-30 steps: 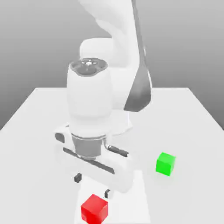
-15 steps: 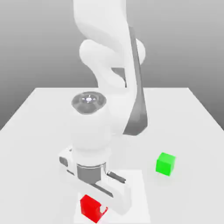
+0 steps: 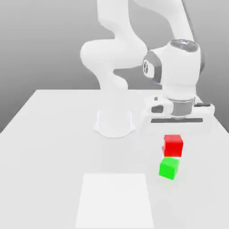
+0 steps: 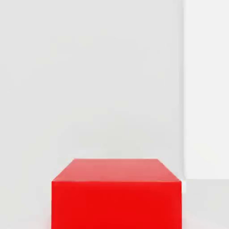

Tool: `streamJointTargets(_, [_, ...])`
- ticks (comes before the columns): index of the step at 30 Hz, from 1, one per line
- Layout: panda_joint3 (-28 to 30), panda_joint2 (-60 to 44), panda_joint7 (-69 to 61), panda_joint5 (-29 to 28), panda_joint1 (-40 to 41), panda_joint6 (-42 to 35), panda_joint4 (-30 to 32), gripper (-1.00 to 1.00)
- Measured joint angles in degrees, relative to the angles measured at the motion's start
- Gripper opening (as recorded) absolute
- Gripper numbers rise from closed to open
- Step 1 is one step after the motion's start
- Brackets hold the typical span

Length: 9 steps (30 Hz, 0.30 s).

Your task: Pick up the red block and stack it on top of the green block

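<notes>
Pincer: the pincer [image 3: 173, 142] is closed on the red block, holding it beneath the hand [image 3: 177, 121] at the exterior view's right.
Red block: the red block [image 3: 173, 150] is off the tabletop, directly under the hand and looking roughly level; it is bright red, with plain faces.
Green block: the green block [image 3: 168, 168] stands on the tabletop at the exterior view's right, turned at a slight angle.
Red and green: the red block appears just above the green one, with the green block's top face visible and a thin pale strip between the two; how well they line up in depth I cannot tell.
Hand view: the red block is close to the camera, its top and one side showing, with a pale square patch beyond.
Arm: the white arm [image 3: 114, 53] rises from its base [image 3: 114, 123] and reaches over toward the exterior view's right.
Tabletop: the tabletop [image 3: 49, 156] is pale grey, with the lighter square patch [image 3: 114, 201] lying nearest the exterior camera.
</notes>
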State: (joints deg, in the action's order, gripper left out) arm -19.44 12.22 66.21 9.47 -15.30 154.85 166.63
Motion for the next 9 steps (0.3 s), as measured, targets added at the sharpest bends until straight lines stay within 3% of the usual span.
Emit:
streamJointTargets(6, [-0.79,-10.85,6.1,-8.89,2.66,10.73,0.2,-1.0])
streamJointTargets(7, [-0.56,-12.76,7.7,-11.26,3.21,12.5,0.17,1.0])
streamJointTargets(9, [-0.57,-12.76,7.71,-11.26,4.1,12.5,0.17,1.0])
